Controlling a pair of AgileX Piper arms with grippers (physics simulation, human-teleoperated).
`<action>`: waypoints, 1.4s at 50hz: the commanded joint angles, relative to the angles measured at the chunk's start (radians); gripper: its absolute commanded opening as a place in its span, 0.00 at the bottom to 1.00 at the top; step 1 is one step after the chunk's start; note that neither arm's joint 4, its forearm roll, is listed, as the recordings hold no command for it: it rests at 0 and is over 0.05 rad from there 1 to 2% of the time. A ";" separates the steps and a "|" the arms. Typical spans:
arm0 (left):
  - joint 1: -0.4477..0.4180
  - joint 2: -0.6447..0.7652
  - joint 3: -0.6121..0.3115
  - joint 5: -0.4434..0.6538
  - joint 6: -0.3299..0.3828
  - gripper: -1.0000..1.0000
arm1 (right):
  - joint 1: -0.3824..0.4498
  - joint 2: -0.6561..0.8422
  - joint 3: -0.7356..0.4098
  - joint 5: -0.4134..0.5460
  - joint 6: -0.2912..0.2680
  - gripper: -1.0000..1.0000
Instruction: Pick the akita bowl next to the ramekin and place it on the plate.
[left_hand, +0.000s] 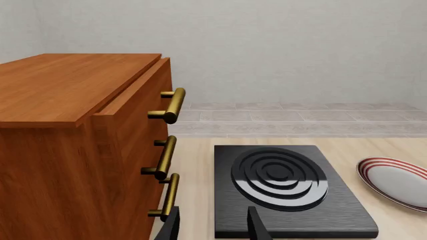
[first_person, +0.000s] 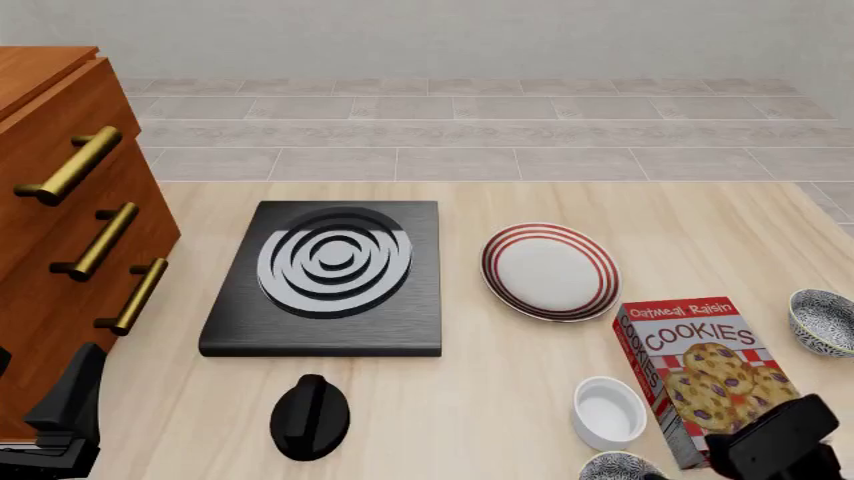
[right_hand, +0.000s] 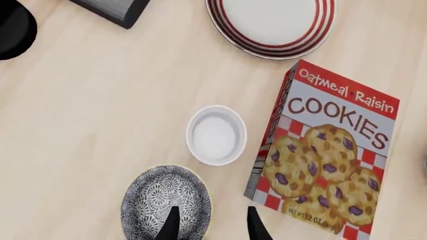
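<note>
Well, starting at the left, the left gripper (left_hand: 213, 227) hangs low beside the wooden cabinet (first_person: 54, 250) with its brass handles (first_person: 100, 240); its fingers (left_hand: 257, 225) stand a modest gap apart with nothing between them, and past the tips lies the black slab (first_person: 320, 295) with its white rings. Just beyond that slab, further out from those fingers, the plate (first_person: 550, 271) sits flat on the table (first_person: 441, 410), red rings round its rim. A black knob (first_person: 310, 417) rests on the table near the slab's front edge, well to the side of either gripper.

Moving right, the ramekin (right_hand: 215, 135) stands upright just ahead of the right gripper (right_hand: 210, 225), beyond its tips, close beside the cookie box (right_hand: 327, 150) that lies flat. The akita bowl (right_hand: 165, 202) sits on the table next to the ramekin, not touching it. One of the right fingers (right_hand: 170, 225) overlaps the bowl's rim in the right wrist view while the other lies off its edge toward the box; the jaws are parted and hold nothing. Whether the finger touches the bowl cannot be told.

Far right in the front view, a twin bowl (first_person: 822, 322) sits near the table edge, well apart from both grippers
</note>
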 joint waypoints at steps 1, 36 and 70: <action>0.000 0.000 0.000 0.000 0.000 1.00 | 0.003 0.010 0.018 -0.019 0.004 1.00; 0.000 0.000 0.000 0.000 0.000 1.00 | 0.009 0.067 0.071 -0.101 0.029 1.00; 0.000 0.000 0.000 0.000 0.000 1.00 | 0.020 0.154 0.109 -0.206 0.040 1.00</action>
